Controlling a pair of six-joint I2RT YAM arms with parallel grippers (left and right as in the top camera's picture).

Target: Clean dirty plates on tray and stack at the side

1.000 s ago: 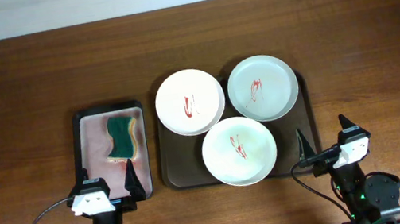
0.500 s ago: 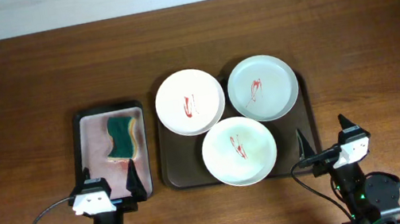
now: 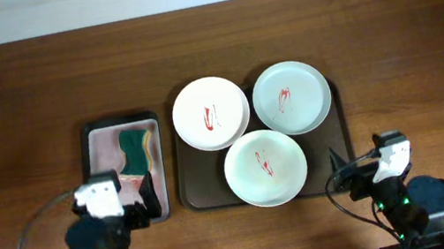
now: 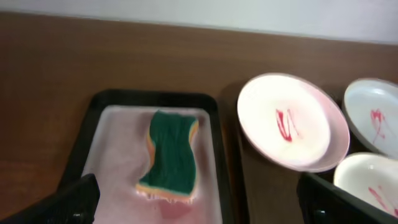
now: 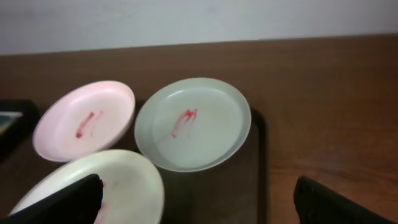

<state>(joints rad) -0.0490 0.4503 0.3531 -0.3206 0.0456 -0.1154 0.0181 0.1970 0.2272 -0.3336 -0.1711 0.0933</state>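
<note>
Three dirty plates with red smears sit on a dark brown tray (image 3: 338,137): a pinkish-white one (image 3: 210,113) at back left, a pale green one (image 3: 291,97) at back right, a cream one (image 3: 265,167) in front. A green and yellow sponge (image 3: 138,148) lies in a small black tray (image 3: 88,154) to the left. My left gripper (image 3: 121,194) is open and empty over that tray's near end, just short of the sponge (image 4: 171,155). My right gripper (image 3: 363,169) is open and empty at the brown tray's front right corner, near the cream plate (image 5: 93,186).
The black tray has a pale pink liner (image 4: 115,155) with a wet red stain in front of the sponge. Bare wooden table (image 3: 407,50) lies right of the brown tray and along the back. Cables trail from both arms at the front edge.
Both arms have hardly changed place. The left gripper still reaches over the near end of the black tray. The right gripper has stayed near the brown tray.
</note>
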